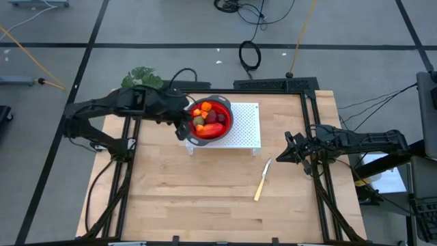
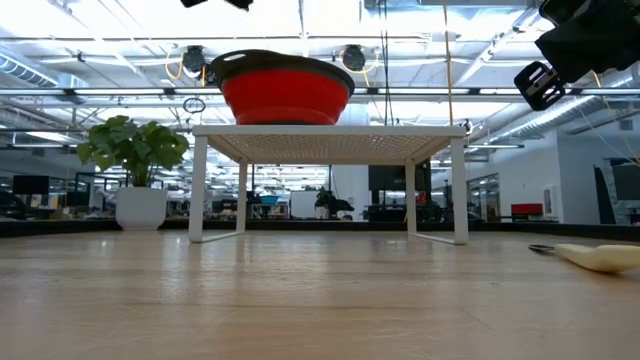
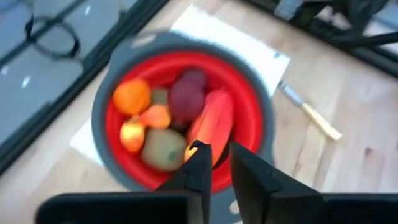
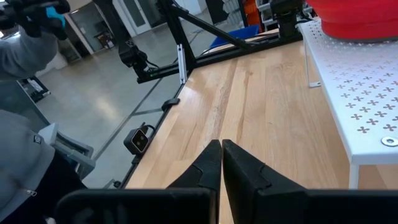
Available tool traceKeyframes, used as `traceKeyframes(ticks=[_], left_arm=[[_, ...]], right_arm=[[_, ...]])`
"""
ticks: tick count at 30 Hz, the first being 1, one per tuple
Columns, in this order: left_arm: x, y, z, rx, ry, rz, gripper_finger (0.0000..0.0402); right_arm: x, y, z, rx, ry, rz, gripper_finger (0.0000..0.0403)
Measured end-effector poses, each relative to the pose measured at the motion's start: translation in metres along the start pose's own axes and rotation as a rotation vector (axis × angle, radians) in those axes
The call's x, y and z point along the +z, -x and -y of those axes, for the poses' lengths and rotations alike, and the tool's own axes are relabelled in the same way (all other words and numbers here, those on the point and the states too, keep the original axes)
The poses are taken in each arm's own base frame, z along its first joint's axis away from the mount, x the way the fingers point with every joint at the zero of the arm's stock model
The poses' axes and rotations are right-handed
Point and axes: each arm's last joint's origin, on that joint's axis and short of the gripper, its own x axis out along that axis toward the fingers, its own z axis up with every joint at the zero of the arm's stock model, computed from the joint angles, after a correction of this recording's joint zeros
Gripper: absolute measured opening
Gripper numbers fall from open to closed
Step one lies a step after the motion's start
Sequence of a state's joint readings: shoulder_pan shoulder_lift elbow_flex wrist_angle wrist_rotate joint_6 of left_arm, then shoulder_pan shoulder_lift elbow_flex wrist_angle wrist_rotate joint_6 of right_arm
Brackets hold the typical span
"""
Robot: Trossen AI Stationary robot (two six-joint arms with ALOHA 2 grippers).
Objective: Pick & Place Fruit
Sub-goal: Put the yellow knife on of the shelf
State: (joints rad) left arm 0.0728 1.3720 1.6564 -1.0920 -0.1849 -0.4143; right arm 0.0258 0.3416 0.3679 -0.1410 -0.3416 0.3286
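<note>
The fruit lies in a red, grey-rimmed bowl. It includes a long red-orange piece, two dark red round ones, an olive-brown oval and small orange pieces. The bowl stands on a white perforated stand. My left gripper hovers above the bowl's near-left rim, slanting down. Its fingers are a narrow gap apart, with nothing between them. My right gripper waits shut at the table's right, pointing level toward the stand.
A slim pale-handled knife lies on the wood near the stand's right front, also seen in the low view. A potted plant stands on the table at its far left. Bare wood spreads across the table's near half.
</note>
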Motion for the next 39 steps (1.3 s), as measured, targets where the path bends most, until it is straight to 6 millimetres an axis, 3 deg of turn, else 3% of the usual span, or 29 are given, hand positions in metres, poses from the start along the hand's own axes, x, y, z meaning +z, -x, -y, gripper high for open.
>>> traceKeyframes(ticks=[6, 13, 22, 34, 39], left_arm=[[-0.009, 0.005, 0.003, -0.088, -0.08, 0.099, 0.0005], [-0.034, -0.003, 0.004, -0.205, -0.136, 0.23, 0.0013], [-0.08, -0.013, -0.015, -0.295, -0.137, 0.397, 0.0007], [-0.135, 0.013, -0.049, -0.349, -0.152, 0.57, 0.0002], [-0.159, 0.016, -0.059, -0.382, -0.202, 0.637, 0.0007]], right_arm=[[0.0, 0.0, 0.0, 0.001, -0.012, 0.0, 0.0008], [0.0, 0.0, 0.0, 0.0, -0.005, 0.0, 0.0008], [0.0, 0.0, 0.0, 0.0, 0.008, 0.0, 0.0008], [0.0, 0.0, 0.0, 0.001, 0.027, 0.001, 0.0008], [0.0, 0.0, 0.0, 0.001, 0.031, 0.002, 0.0008]])
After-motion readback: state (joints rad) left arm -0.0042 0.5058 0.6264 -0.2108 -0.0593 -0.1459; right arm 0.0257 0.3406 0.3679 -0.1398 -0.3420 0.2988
